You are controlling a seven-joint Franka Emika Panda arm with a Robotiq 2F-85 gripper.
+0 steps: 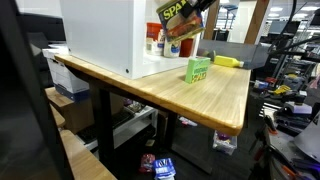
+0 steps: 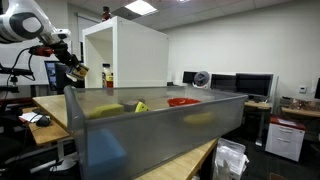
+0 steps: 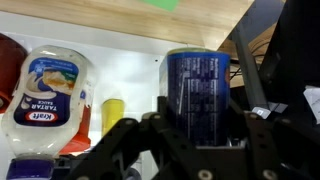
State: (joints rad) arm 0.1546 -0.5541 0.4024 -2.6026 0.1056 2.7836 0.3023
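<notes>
Wrist view, left to right: a tartar sauce bottle point(image 3: 48, 95), a yellow bottle point(image 3: 112, 115), then the blue can point(image 3: 198, 85). The can stands upright between the fingers of the gripper point(image 3: 195, 125), which is about half closed and grips it on both sides. In an exterior view the gripper holds the can in the air above the wooden table point(image 1: 215, 100), right of the white cabinet point(image 1: 105, 35), with a green box point(image 1: 198, 69) on the table below.

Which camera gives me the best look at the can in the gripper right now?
The wrist view: the blue can stands large between the fingers of the gripper, label visible. In an exterior view it is cut off at the top edge, yellow lettering showing; in an exterior view it is tiny and far.
</notes>
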